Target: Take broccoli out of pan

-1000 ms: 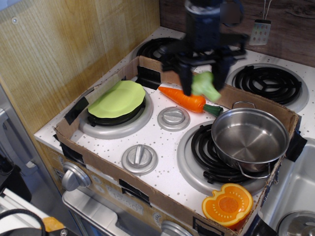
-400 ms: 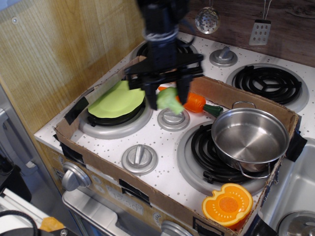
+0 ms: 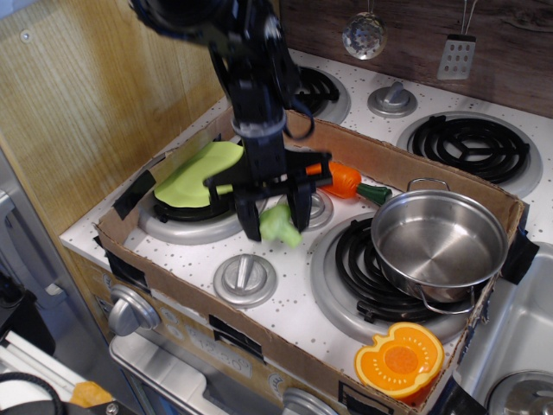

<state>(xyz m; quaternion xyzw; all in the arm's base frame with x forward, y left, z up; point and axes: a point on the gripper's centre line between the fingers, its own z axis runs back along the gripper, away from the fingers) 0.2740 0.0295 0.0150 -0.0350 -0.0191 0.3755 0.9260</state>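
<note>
The pincer (image 3: 275, 216) pinches the broccoli (image 3: 279, 224) between its fingers — well left of the pan (image 3: 438, 243).

Gripper (image 3: 275, 218) low over stove centre, fingers (image 3: 248, 218) closed on broccoli (image 3: 278, 225). Crowded there: plate (image 3: 197, 175) just left, knob (image 3: 245, 279) in front, carrot (image 3: 344, 180) behind right, a second knob partly hidden under the gripper. Pan (image 3: 438, 244) stands empty, mouth unobstructed, well right of the gripper. Bare speckled tabletop (image 3: 292, 307) between front knob and right burner. Cardboard wall (image 3: 436, 173) rings the whole area. Orange squash half (image 3: 399, 359) fills front right corner.
</note>
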